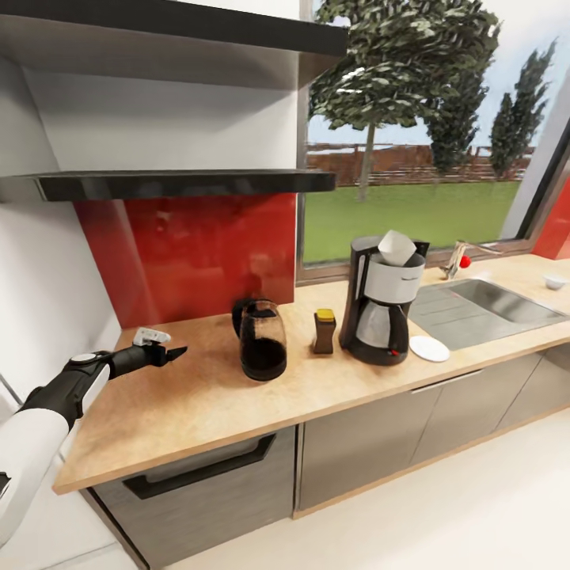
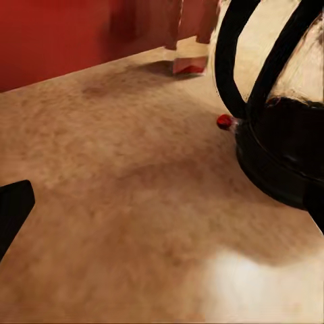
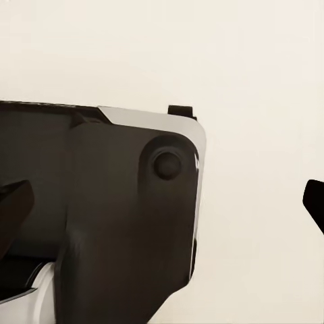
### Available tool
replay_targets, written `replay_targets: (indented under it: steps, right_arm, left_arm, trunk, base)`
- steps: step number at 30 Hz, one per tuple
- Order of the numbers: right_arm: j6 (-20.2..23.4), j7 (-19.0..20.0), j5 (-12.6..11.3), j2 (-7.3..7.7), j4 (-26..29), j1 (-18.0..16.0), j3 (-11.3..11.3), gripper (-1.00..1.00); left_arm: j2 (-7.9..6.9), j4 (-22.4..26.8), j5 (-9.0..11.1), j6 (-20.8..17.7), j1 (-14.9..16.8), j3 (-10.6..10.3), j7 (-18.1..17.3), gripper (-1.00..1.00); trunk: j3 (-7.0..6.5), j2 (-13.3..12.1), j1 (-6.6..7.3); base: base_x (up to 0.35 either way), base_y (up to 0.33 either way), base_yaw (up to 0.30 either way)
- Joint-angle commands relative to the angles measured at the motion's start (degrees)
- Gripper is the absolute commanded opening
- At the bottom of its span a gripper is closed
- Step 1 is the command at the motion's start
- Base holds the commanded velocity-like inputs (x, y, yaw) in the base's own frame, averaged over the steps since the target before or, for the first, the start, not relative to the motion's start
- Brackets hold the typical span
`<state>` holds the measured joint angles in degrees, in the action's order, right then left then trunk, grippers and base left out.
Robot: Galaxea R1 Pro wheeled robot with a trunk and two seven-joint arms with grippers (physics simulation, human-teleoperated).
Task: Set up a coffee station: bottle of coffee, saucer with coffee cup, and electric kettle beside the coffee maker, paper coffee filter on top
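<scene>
The left gripper [image 1: 172,351] hung low over the counter [image 1: 182,412], on the far side of the kettle [image 1: 262,342] from the coffee maker [image 1: 381,310] and apart from it; its black fingers [image 1: 176,351] tapered to a point and I could not tell whether they were parted or closed. In the left wrist view the kettle [image 2: 283,135] loomed close; a forward push could, I judged, knock the glass jug over or shove it into the coffee jar [image 1: 324,331], since its rounded wall offers little to brace against. In the right wrist view the right gripper [image 3: 162,209] showed one dark fingertip at each edge, spread wide and holding nothing, before a dark housing and a pale wall.

The counter was matte, speckled tan wood over grey cabinet fronts; the kettle was dark see-through glass with a curved black handle; the jar was brown, waisted, yellow-capped, just beside the coffee maker. That machine was tall, black and silver-grey with a glass carafe; a white paper filter [image 1: 397,247] sat on its top, light enough to slip off if jolted. A flat white saucer [image 1: 430,348] lay close at its other side, bare; the small white cup [image 1: 554,281] stood well beyond, past the steel sink [image 1: 491,305], so a long reach remained. Above hung the glossy black shelf [image 1: 182,184].
</scene>
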<state>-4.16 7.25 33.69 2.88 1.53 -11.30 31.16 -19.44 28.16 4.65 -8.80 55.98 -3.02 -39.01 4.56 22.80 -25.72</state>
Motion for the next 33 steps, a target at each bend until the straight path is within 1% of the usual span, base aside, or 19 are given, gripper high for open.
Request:
replay_targets:
  steps: [1, 3, 6, 18, 24, 30, 33]
  right_arm:
    - [-0.1, 0.2, 0.4, 0.0, 0.0, 0.0, 0.5, 1.0]
    - [-0.1, 0.2, 0.3, 0.01, 0.0, 0.0, 0.5, 1.0]
    - [-0.1, 0.2, 0.3, 0.02, 0.0, 0.0, 0.5, 1.0]
    - [-0.1, 0.2, 0.3, -0.03, 0.0, 0.0, 0.5, 1.0]
    - [-0.1, 0.2, 0.3, -0.13, 0.0, 0.0, 0.5, 1.0]
    - [-0.1, 0.2, 0.3, -0.15, 0.0, 0.0, 0.5, 1.0]
    - [-0.1, 0.2, 0.3, -0.15, 0.0, 0.0, 0.5, 1.0]
  left_arm:
    - [-0.07, 0.1, 0.5, -0.4, 0.0, -0.3, 0.0, 1.0]
    - [-0.07, 0.1, 0.5, -0.4, 0.0, -0.4, 0.0, 1.0]
    - [0.09, 0.1, 0.5, -0.3, 0.0, -0.5, 0.0, 1.0]
    - [0.22, 0.1, 0.5, -0.4, 0.0, -0.4, 0.0, 1.0]
    - [0.2, 0.1, 0.5, -0.4, 0.0, -0.4, 0.0, 1.0]
    - [0.2, 0.1, 0.5, -0.4, 0.0, -0.3, 0.0, 1.0]
    - [0.2, 0.1, 0.5, -0.4, 0.0, -0.2, 0.1, 1.0]
  trunk:
    - [0.13, 0.1, -0.06]
    - [0.13, 0.1, -0.06]
    - [0.08, 0.1, -0.06]
    - [-0.17, 0.1, -0.06]
    - [-0.19, 0.1, -0.06]
    - [-0.19, 0.1, -0.06]
    - [-0.19, 0.1, -0.06]
  base:
    - [0.259, 0.246, 0.0]
    - [0.259, 0.247, 0.0]
    - [0.178, 0.141, -0.198]
    - [0.017, 0.013, -0.243]
    - [0.005, 0.0, -0.046]
    - [0.229, 0.0, -0.002]
    - [0.064, 0.0, 0.0]
